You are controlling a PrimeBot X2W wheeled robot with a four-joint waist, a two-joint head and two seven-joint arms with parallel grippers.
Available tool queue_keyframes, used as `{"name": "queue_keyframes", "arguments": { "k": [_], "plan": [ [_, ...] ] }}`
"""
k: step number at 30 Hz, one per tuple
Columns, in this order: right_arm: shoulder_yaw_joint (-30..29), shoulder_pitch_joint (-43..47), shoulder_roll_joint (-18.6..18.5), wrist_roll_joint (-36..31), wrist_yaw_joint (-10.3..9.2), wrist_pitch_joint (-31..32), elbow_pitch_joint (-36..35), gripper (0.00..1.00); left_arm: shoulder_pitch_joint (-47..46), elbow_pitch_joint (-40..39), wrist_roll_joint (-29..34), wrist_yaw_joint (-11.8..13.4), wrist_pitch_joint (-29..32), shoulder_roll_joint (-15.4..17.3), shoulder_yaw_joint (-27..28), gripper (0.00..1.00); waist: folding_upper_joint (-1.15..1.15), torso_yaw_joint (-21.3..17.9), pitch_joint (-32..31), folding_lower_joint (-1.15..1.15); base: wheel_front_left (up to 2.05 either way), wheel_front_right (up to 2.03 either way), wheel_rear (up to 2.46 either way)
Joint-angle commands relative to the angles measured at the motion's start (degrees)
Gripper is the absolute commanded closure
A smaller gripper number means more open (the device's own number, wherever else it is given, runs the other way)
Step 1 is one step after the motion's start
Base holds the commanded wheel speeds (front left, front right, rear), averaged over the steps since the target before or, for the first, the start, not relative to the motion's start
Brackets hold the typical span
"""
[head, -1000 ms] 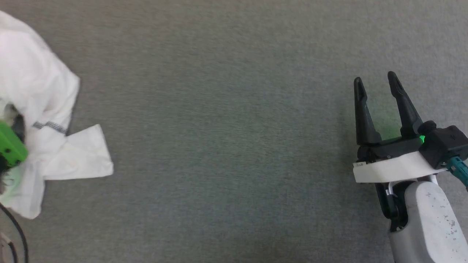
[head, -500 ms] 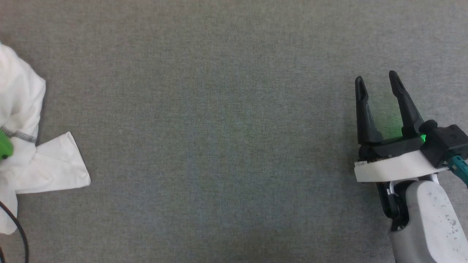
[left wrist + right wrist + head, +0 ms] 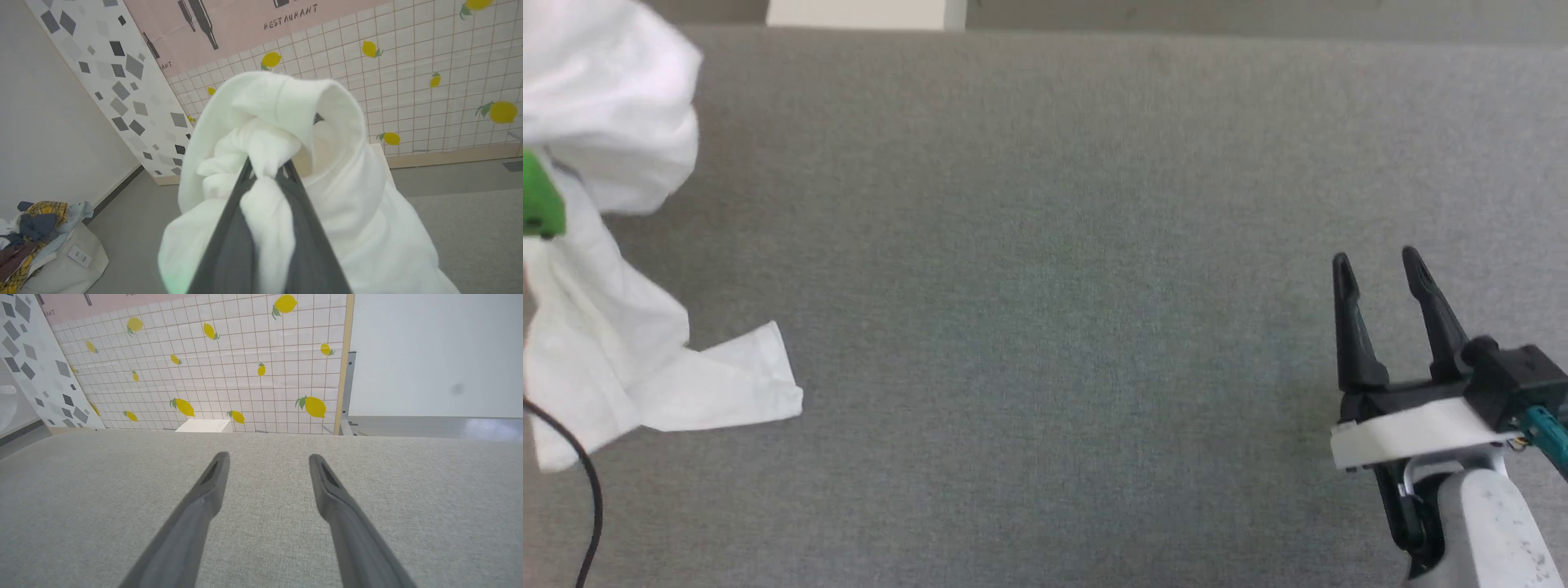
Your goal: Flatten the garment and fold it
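Head view, looking down on a grey cloth-covered table (image 3: 1045, 327). The white garment (image 3: 605, 351) is at the far left of the frame, partly cut off by the edge.

Left wrist view: the left gripper (image 3: 267, 171) has its 2 dark fingers pinched narrow on a twisted bunch of the fabric, and folds balloon around them. The right gripper (image 3: 1377, 260) is at lower right over bare table, jaws wide, holding nothing, well apart from the garment.

Change vs 1 s ago: the garment was a low crumpled heap. Now its top part is raised toward the camera, big and blurred, w/ the rest trailing down to the table. The camera has also tipped up, so the table's far edge and a white box (image 3: 866, 12) are in frame. The right gripper sits lower in frame, but the arm has moved too.

Likely meaning: grab done, lift begun, flattening not started. The fabric is still bunched, and no neck or seams can be picked out.

Axis: the long axis runs top to bottom along the frame's left edge, from the pinch down to the table. At the bottom, 1 flat end lies out toward frame right; can't tell if it's sleeve or hem.
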Motion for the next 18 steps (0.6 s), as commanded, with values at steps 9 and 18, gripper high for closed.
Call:
{"name": "queue_keyframes", "arguments": {
  "k": [9,18],
  "plan": [
    [-2.7,4.1,0.1,1.0,-0.09,-0.3,0.3,0.0,-13.6,-5.6,1.2,-4.0,1.3,-7.0,-10.4,1.0,0.0,-2.5,-13.0,0.0,0.0,0.0,0.0],
    [-1.0,4.8,0.1,2.1,-0.09,-0.3,0.9,0.0,-24.5,-3.5,-2.1,-6.5,1.3,-19.1,-18.3,1.0,0.0,-9.0,-15.0,0.0,0.0,0.0,0.0]
  ]
}}
